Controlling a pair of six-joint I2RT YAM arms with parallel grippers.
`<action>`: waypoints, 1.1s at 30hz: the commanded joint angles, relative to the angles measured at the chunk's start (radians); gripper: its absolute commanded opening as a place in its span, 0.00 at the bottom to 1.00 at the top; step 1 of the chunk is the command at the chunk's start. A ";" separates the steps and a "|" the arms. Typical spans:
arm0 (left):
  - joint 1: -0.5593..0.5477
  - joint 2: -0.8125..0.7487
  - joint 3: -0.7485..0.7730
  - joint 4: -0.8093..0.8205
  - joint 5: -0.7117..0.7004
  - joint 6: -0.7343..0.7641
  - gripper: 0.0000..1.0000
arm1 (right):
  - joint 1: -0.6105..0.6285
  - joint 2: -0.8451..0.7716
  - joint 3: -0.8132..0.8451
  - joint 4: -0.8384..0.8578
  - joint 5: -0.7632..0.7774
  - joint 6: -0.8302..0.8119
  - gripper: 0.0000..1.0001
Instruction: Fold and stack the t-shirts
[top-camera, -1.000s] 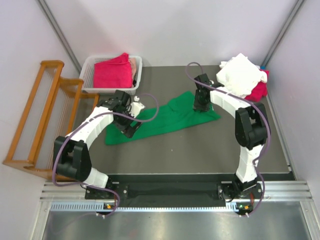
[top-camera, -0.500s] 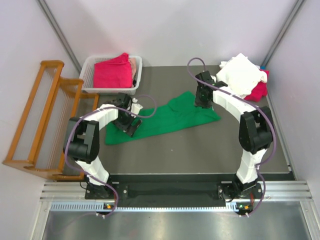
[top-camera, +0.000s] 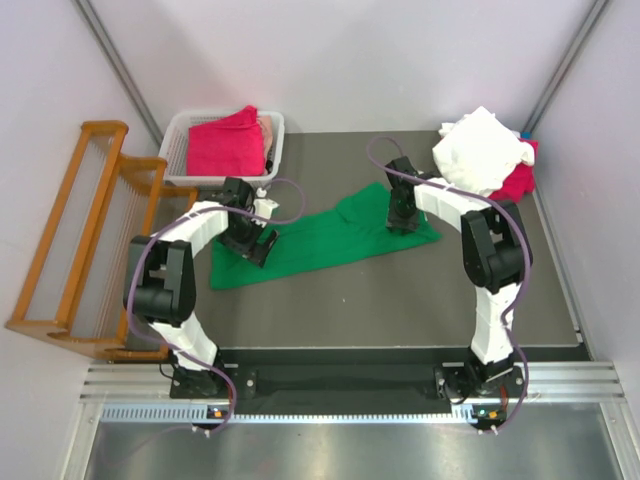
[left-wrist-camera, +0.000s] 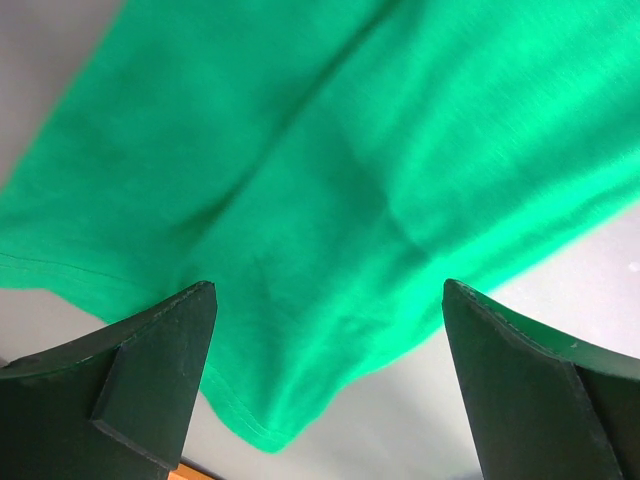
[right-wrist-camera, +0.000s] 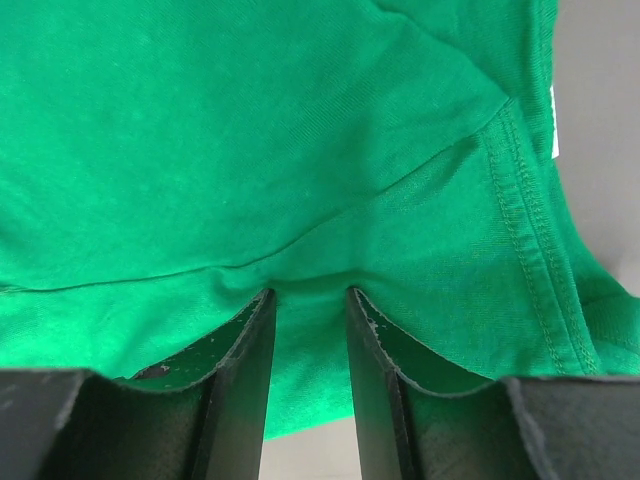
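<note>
Both pincers are shifting over the green shirt (top-camera: 330, 236) on the bench (top-camera: 400, 300): we are holding the right pincer part open over its right end; the left pincer (top-camera: 250, 240) is hanging released above the left hem, readying a fold.

one green t-shirt (top-camera: 330, 238), one white t-shirt (top-camera: 478, 148), two red ones: a basket red t-shirt (top-camera: 222, 148) at eleven o'clock, a corner red t-shirt (top-camera: 520, 183) at one o'clock; one basket (top-camera: 222, 181); one rack (top-camera: 104, 131).
</note>
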 joint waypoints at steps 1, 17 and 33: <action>0.000 -0.083 0.027 -0.064 0.043 -0.004 0.99 | -0.008 0.013 0.033 -0.005 -0.009 0.002 0.34; 0.053 0.061 -0.013 0.051 0.020 -0.030 0.99 | -0.008 -0.048 -0.019 -0.004 -0.017 -0.009 0.34; 0.141 0.063 -0.053 0.061 0.075 -0.009 0.99 | -0.010 -0.044 -0.040 0.008 -0.017 -0.010 0.33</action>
